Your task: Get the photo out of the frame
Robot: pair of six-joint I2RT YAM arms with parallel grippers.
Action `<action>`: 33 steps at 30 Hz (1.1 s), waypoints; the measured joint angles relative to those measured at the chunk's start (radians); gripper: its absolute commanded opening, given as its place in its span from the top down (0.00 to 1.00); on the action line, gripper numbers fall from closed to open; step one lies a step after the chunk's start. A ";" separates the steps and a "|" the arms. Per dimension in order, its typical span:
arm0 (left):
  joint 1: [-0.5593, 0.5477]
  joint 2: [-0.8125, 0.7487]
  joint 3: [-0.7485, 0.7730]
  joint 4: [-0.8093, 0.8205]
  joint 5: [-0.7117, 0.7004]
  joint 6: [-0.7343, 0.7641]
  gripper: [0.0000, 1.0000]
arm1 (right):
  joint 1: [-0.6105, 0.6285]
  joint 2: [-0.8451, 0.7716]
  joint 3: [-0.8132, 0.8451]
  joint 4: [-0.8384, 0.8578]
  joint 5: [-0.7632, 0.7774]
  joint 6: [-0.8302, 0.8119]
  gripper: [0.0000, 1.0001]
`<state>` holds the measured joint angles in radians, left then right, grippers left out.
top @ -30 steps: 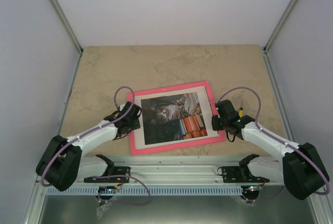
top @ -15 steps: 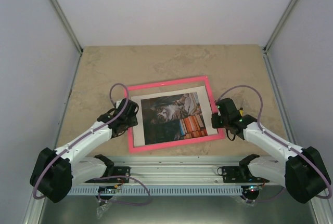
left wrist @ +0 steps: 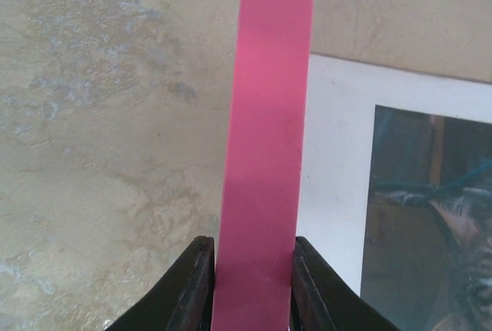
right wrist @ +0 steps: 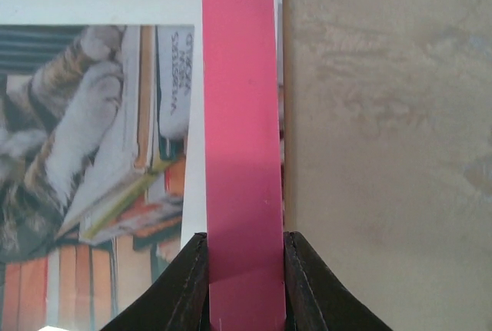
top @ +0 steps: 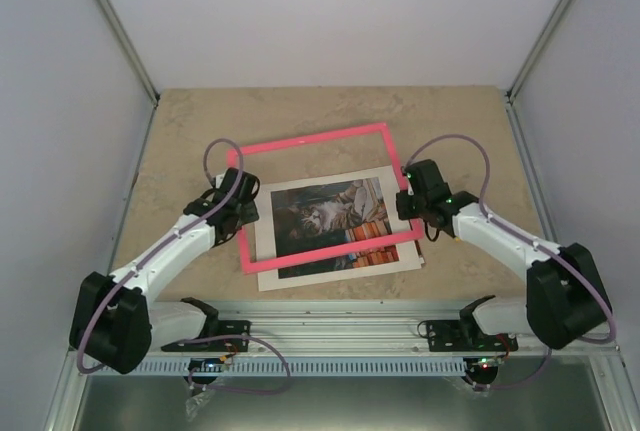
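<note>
The frame [top: 310, 140], a thin pink rectangle with nothing inside its opening, hangs above the counter [top: 300, 106], pinched on two opposite sides. The left hand [top: 238, 213] has its two dark fingers [left wrist: 192, 285] pressed against the edges of the frame's left rail, and the left wrist view shows the pink strip running straight out from between them. The right hand [top: 408, 206] grips the right rail the same way, one finger on each edge of the strip. The photo [top: 330, 213], a grey-and-white cat lying among orange and white books, lies flat on the counter inside a white mat [top: 266, 251] that borders it on all sides. The frame sits shifted toward the far side of the counter relative to the print: its far rail lies well beyond the mat's far edge, over bare stone-patterned surface, while its near rail crosses over the lower part of the photo, across the row of orange books. From the right wrist, the held rail passes above the mat's right border, just beside the print's edge; from the left wrist, it passes along the mat's left edge.
</note>
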<state>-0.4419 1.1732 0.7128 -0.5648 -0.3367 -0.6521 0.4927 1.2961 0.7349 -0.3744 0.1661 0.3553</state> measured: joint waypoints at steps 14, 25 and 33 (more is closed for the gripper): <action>0.094 0.031 0.001 0.050 0.044 0.001 1.00 | -0.032 0.125 0.121 0.113 -0.072 -0.053 0.47; 0.125 0.039 0.000 0.053 0.017 -0.050 1.00 | -0.031 -0.034 0.059 0.179 -0.136 -0.072 0.34; 0.206 0.042 -0.010 0.052 0.016 -0.100 1.00 | -0.031 -0.124 -0.061 0.243 -0.132 -0.074 0.30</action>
<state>-0.2359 1.2156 0.7033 -0.5129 -0.3210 -0.7521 0.4622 1.1725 0.6743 -0.1310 0.0341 0.2817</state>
